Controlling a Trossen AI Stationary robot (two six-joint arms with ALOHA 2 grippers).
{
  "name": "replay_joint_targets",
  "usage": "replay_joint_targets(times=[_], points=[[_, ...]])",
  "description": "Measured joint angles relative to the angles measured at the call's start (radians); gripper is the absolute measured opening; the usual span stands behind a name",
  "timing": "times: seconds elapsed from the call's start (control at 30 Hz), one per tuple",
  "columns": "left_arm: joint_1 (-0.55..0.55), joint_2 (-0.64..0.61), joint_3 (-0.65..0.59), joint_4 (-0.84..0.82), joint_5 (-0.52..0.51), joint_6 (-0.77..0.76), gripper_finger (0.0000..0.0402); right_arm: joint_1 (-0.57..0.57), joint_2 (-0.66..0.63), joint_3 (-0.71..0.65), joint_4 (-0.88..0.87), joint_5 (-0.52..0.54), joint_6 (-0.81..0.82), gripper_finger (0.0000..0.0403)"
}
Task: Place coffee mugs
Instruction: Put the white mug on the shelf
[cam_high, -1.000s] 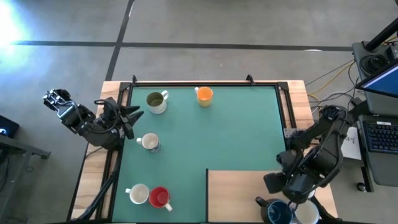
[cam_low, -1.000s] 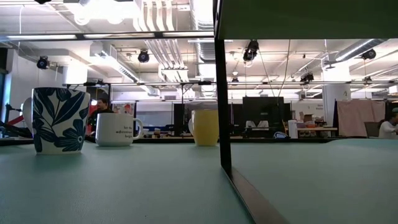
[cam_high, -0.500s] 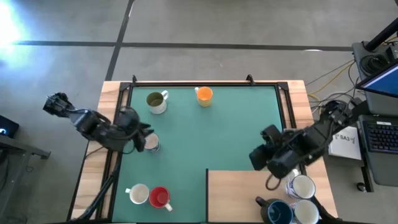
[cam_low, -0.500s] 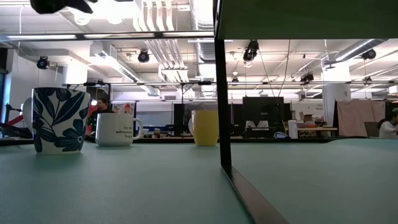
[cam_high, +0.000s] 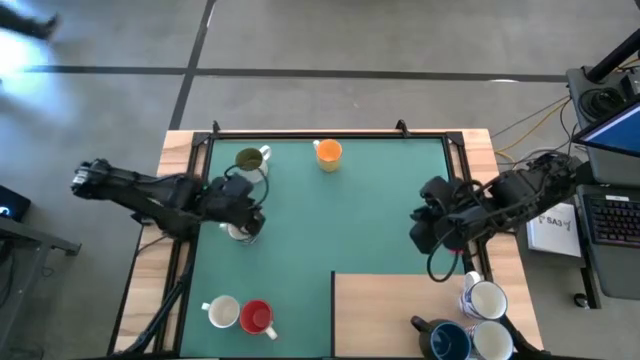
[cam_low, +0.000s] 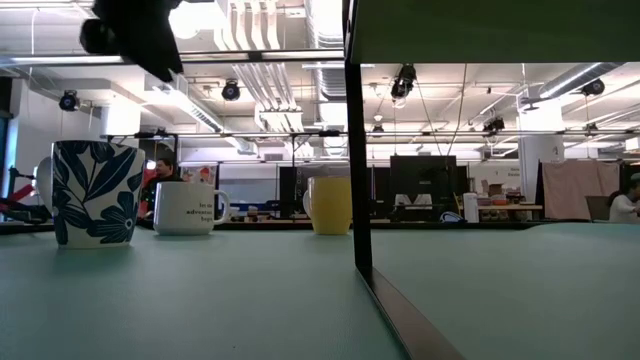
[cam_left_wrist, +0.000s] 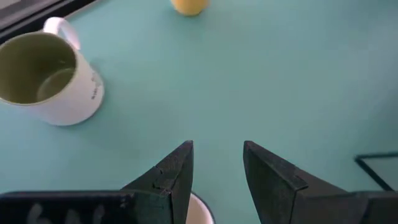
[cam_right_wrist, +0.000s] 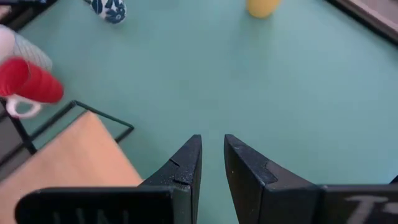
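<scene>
My left gripper (cam_high: 243, 208) hovers over patterned mug (cam_low: 96, 193) at mat's left edge, fingers spread, nothing held; rim just below fingers (cam_left_wrist: 177, 177); I judge ceramic stiff, slick, breakable; pinch wall at rim; right gripper (cam_high: 425, 225) nearly closed, empty.

Two dark, matt arms of jointed segments are seen. Each ends in a gripper of two black, wedge-shaped fingers (cam_left_wrist: 174, 177) with stepped inner faces. A looped black cable (cam_high: 437, 268) is carried at the right arm.
</scene>
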Motion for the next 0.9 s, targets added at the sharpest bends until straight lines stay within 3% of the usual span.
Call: replay_joint_targets(times=[0.4,0.63,0.9], points=[[0.340,0.249,0.175,-0.020,0.132,0.301,0.0123,-0.009,0.005,0.000,0.000,0.008,-0.242,0.0030],[0.519,0.377,0.255,-0.167,0.139,0.520,0.0123,-0.009,0.001,0.000,0.000,0.068,-0.274,0.0067],[0.700,0.399,0.184,-0.093,0.239,0.678,0.0123,-0.093,0.003,0.000,0.012,0.096,-0.284,0.0121]])
